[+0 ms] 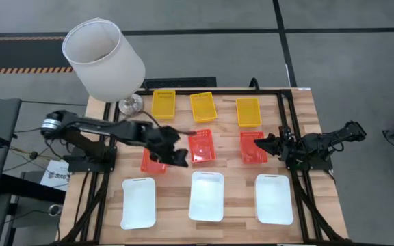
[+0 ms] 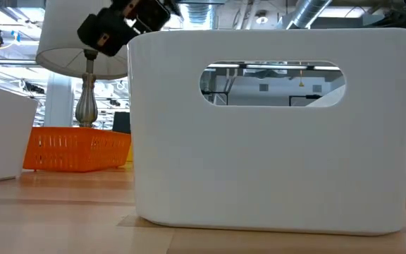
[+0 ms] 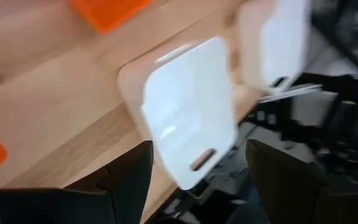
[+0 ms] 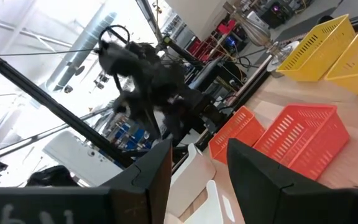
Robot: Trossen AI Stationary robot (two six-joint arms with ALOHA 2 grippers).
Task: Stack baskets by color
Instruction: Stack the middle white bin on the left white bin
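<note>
Yellow baskets [image 1: 163, 103] numbered three, in a row across the upper middle of the high view. Three orange baskets [image 1: 202, 146] sat in the centre row, and three white baskets [image 1: 206, 196] along the lower edge. One lamp [image 1: 104, 59] stood upper left. Left gripper [image 1: 178, 154] hung between the left and middle orange baskets, fingers spread wide, holding nothing. Right gripper [image 1: 260, 143] was beside the right orange basket's right edge, jaws parted, empty.
</note>
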